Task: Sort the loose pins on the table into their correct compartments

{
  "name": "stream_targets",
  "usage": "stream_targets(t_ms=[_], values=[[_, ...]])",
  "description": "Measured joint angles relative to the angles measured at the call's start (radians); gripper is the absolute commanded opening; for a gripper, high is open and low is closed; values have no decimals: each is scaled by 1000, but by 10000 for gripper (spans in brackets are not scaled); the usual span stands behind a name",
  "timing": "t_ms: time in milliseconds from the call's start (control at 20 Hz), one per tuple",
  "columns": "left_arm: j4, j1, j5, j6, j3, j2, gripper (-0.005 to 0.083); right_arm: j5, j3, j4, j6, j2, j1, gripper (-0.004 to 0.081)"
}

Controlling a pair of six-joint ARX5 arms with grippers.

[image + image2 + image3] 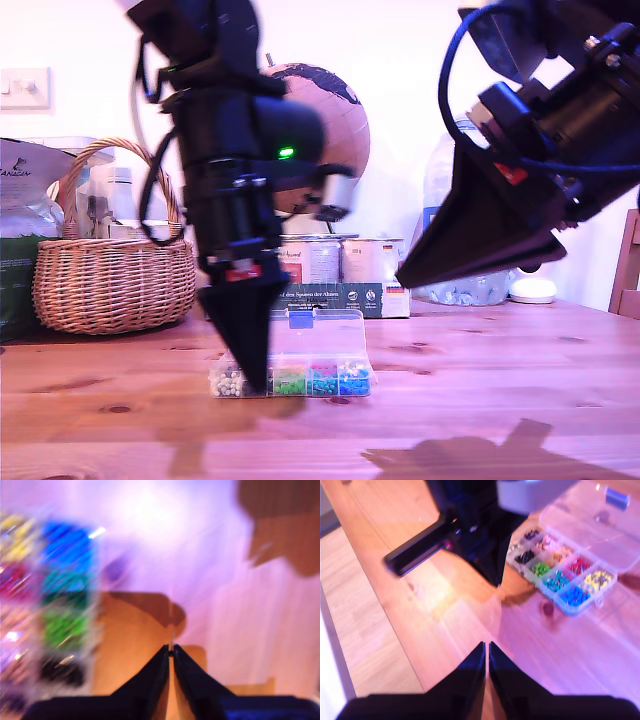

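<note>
The clear plastic box lies on the wooden table with its lid open and its compartments full of coloured pins. My first gripper points straight down at the box's front edge, by the dark compartment. Its tips are shut, and a thin pin sticks out past them; the view is blurred. The box lies just beside them. My second gripper hangs shut and empty, high at the exterior view's right. In its wrist view the tips hover over bare wood. No loose pins show on the table.
A wicker basket stands at the back on the exterior view's left. A globe, tins in a dark green tray and a plastic bottle stand behind the box. The first arm is between my second gripper and the box.
</note>
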Motion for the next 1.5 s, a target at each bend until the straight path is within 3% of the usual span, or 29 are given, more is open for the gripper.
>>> stream_targets(t_ms=[900, 1500], values=[[89, 87, -3, 2, 32, -21, -24, 25, 2, 92, 24, 91, 0, -13], [77, 81, 38, 3, 32, -21, -24, 25, 2, 109, 24, 91, 0, -13]])
